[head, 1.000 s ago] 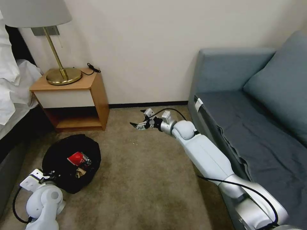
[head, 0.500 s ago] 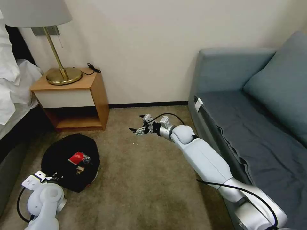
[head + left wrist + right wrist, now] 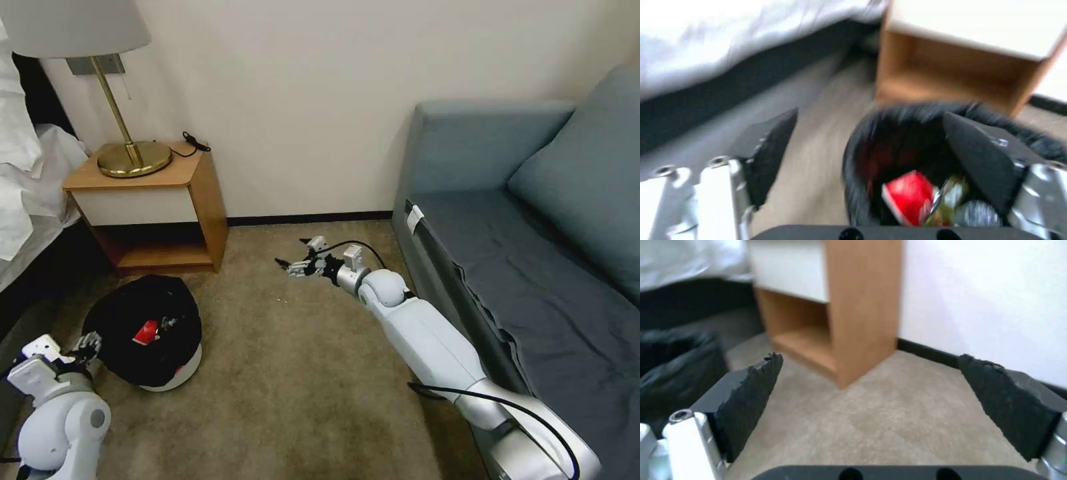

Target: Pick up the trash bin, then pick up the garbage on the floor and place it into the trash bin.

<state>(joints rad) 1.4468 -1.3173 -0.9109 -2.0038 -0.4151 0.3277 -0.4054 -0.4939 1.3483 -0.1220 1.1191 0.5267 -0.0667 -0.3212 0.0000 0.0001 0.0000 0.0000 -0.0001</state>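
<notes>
Wooden nightstand [image 3: 157, 207], open shelf below, against the wall. Brass lamp [image 3: 113, 107] with white shade standing on it, black cord [image 3: 193, 141] trailing over the top's rear corner. White bedding [image 3: 27, 187] to its left. Blue-grey sofa [image 3: 533, 220] at right. Tan carpet [image 3: 300, 380]; black baseboard [image 3: 307, 217].

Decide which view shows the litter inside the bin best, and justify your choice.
The left wrist view: it looks down into the bin between the open left gripper, showing the red packet and wrappers close up. The head view shows the packet small; the right wrist view shows the bag's outside, past the open right gripper.
</notes>
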